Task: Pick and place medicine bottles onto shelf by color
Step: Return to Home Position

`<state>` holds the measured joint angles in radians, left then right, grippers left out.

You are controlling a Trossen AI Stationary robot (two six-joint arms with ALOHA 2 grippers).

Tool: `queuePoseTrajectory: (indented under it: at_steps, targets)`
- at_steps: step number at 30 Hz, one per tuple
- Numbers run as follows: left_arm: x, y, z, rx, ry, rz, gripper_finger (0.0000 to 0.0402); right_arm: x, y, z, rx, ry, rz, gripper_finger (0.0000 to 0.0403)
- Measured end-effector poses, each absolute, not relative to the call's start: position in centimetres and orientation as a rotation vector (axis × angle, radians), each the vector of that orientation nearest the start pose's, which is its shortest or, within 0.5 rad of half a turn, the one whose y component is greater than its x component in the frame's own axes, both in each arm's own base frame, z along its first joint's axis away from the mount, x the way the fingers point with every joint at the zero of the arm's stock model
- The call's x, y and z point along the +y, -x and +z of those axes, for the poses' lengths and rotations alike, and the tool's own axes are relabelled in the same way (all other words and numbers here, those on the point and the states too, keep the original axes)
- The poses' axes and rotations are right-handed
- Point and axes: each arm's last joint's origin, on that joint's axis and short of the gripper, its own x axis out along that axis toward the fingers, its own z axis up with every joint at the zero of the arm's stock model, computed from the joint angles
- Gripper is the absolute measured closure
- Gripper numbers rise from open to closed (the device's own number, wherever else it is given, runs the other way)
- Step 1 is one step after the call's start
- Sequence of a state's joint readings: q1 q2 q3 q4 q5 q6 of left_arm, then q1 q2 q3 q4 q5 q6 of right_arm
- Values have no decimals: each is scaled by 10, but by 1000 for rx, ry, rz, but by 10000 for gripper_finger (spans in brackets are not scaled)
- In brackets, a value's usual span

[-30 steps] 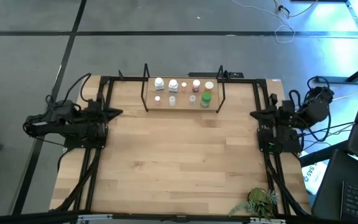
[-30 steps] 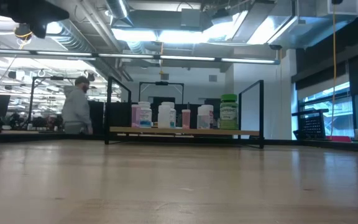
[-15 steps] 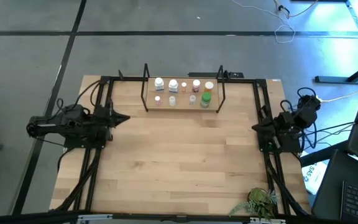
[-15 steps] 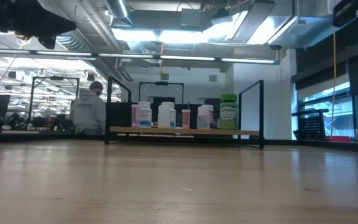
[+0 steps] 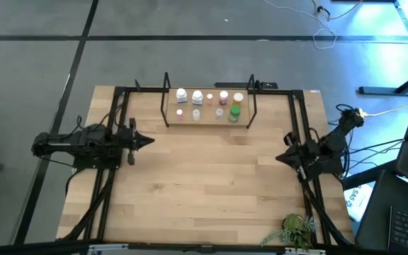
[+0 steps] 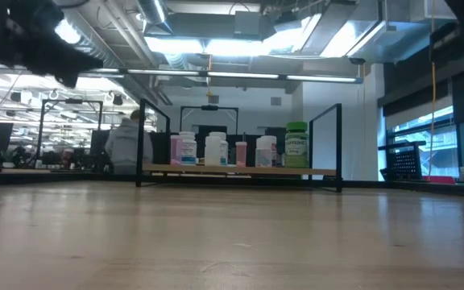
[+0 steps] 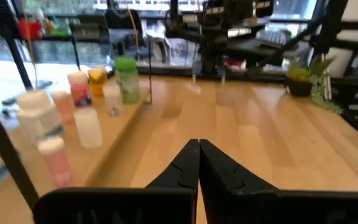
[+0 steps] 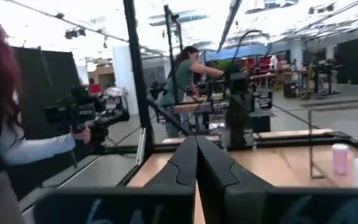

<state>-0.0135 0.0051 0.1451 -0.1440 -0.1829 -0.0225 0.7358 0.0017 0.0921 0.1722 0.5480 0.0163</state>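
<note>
The shelf (image 5: 207, 119) stands at the table's far middle, and its light wood board (image 6: 240, 170) shows in the low view. Several medicine bottles (image 5: 198, 98) stand upright on it: white ones, pink ones and a green one (image 5: 234, 112) (image 6: 296, 145) at its right end. In the left wrist view the bottles (image 7: 79, 99) show off to one side, the green one (image 7: 127, 78) farthest. My left gripper (image 5: 151, 140) (image 7: 197, 149) hovers shut over the table's left part, pointing right. My right gripper (image 5: 278, 157) (image 8: 194, 146) hovers shut at the right side, pointing left. Neither touches anything.
A leafy plant (image 5: 296, 230) sits at the near right corner. Black frame rails (image 5: 119, 106) run along the table's left and right sides. Bare wood (image 5: 211, 184) lies between the arms. A person (image 6: 127, 145) moves in the room behind the table.
My left gripper has reached toward the table's right and a little nearer. My right arm has swung its gripper toward the near edge and inward over the table. Both stayed shut. The person behind the table has walked to the right.
</note>
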Motion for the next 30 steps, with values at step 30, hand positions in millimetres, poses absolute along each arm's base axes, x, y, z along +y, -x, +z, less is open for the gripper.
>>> queuePoseTrajectory:
  at_steps: [30]
  targets:
    - [1, -97, 168, -29, -9, 72, 400, 45, -79, 183, -149, -74, 15, 391]
